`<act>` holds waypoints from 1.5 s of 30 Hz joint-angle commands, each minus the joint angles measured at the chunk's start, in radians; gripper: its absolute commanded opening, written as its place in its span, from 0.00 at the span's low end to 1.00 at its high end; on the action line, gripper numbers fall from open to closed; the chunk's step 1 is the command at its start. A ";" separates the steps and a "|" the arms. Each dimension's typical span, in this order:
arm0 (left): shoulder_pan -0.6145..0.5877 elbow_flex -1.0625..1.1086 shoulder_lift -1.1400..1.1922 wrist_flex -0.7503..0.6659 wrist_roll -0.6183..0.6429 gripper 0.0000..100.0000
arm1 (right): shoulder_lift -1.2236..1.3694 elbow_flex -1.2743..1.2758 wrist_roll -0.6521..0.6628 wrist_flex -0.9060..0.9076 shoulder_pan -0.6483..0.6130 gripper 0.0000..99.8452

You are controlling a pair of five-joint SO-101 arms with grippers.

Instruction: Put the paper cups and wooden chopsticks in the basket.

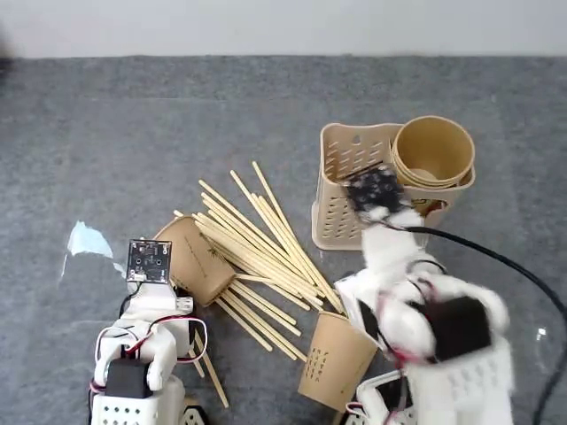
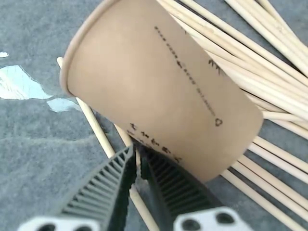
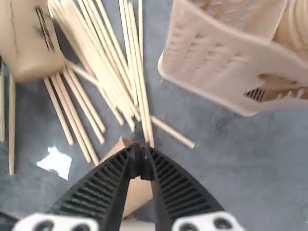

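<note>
1. One pale blue scrap (image 1: 89, 241) lay on the grey bench (image 1: 266, 97), farthest to the left of the basket (image 1: 341, 190) in the high view.
2. Well left of the basket, the left end effector (image 2: 137, 161) sat low over the bench. Its ribbed fingers were pressed together with nothing seen between them, and their tips were right at the wall of a tipped cup (image 2: 159, 91).
3. That tipped cup lay on its side, well apart from the basket. Its open mouth faced away from the basket and thin sticks ran beneath it.
4. Between the tipped cup and the basket, the wooden chopsticks (image 1: 257, 248) lay in a loose fan on the bench. None were in the basket, and several touched the tipped cup.
5. A second cup (image 1: 335, 359) lay on its side on the bench, nearer the arms than the basket and not touching it.
6. The right end effector (image 3: 140, 156) hung above that second cup, beside the basket's perforated wall. Its fingers were closed on each other and gripped nothing.
7. The basket stood on the bench at the right.
8. In the basket's right-hand part sat the stacked cups (image 1: 432, 150), mouths open to the camera.
</note>
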 commanded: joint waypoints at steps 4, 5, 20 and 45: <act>0.000 -0.007 -0.011 0.006 0.003 0.01 | 0.116 0.075 0.014 0.038 -0.031 0.01; 0.000 -0.007 -0.011 0.006 0.003 0.01 | 0.136 0.075 0.014 0.038 -0.044 0.01; 0.000 -0.007 -0.011 0.006 0.003 0.01 | 0.449 0.072 0.006 0.038 -0.188 0.16; 0.000 -0.007 -0.011 0.006 0.003 0.01 | 0.650 -0.038 0.014 0.038 -0.185 0.01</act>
